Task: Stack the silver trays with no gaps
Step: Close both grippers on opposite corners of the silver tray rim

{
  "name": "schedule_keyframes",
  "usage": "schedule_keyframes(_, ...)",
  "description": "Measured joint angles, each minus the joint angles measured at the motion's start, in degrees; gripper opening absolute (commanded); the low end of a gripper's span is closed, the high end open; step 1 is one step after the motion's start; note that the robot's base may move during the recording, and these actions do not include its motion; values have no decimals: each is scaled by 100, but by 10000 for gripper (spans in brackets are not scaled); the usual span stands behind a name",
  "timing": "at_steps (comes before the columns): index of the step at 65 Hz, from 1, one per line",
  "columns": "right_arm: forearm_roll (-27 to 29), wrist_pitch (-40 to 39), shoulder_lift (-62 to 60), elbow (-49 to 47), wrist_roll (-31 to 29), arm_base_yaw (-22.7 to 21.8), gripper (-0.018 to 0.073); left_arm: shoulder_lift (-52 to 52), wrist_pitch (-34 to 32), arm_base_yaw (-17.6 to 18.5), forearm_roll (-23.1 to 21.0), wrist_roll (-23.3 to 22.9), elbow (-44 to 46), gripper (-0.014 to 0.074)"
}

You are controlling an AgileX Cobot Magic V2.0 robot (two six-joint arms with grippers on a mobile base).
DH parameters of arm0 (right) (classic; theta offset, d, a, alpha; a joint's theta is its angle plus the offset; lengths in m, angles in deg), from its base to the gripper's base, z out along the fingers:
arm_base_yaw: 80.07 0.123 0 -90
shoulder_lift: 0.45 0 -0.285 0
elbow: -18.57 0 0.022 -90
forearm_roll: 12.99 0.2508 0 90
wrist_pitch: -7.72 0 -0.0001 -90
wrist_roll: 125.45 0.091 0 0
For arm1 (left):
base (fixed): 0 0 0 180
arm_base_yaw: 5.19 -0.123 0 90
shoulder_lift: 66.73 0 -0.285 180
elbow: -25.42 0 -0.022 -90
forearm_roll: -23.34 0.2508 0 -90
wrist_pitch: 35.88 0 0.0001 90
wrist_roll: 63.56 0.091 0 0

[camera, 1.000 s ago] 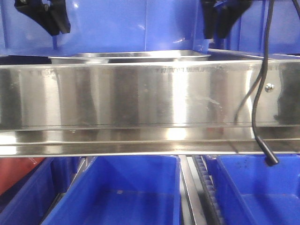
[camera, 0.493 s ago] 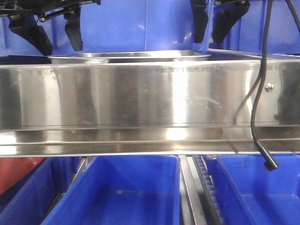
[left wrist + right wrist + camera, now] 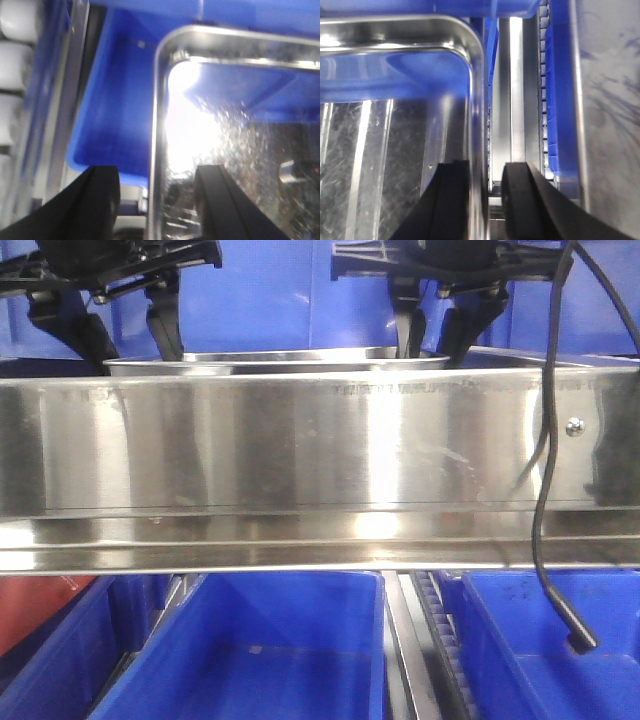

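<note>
Steel tray [image 3: 275, 361] sits in the upper middle of the front view, just behind the long rail [image 3: 300, 450]. The left gripper [image 3: 157, 210] straddles its left rim with jaws wide; the right gripper [image 3: 486, 200] straddles the right rim, jaws parted more narrowly. Blue bins [image 3: 250, 660] lie along the bottom

No text, label, brand or number can be read in any view. Faint etched marks run along the top edge of the rail [image 3: 420, 390], too blurred to make out.
</note>
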Motion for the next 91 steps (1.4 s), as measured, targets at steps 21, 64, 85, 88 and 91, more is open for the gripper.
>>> schedule_keyframes(21, 0, -67, 127, -5, 0, 0, 109, 83, -11, 0, -37, 0, -11, 263)
schedule_keyframes(64, 0, -85, 127, -5, 0, 0, 109, 127, -45, 10, 33, 0, -11, 11)
schedule_keyframes(85, 0, -85, 127, -14, 0, 0, -39, 127, -67, 10, 37, 0, -24, -15)
schedule_keyframes(88, 0, -85, 127, -14, 11, 0, -92, 127, -67, 10, 37, 0, -34, -20)
schedule_keyframes(91, 12, -96, 127, -18, 34, 0, -83, 127, -67, 10, 37, 0, -31, -20)
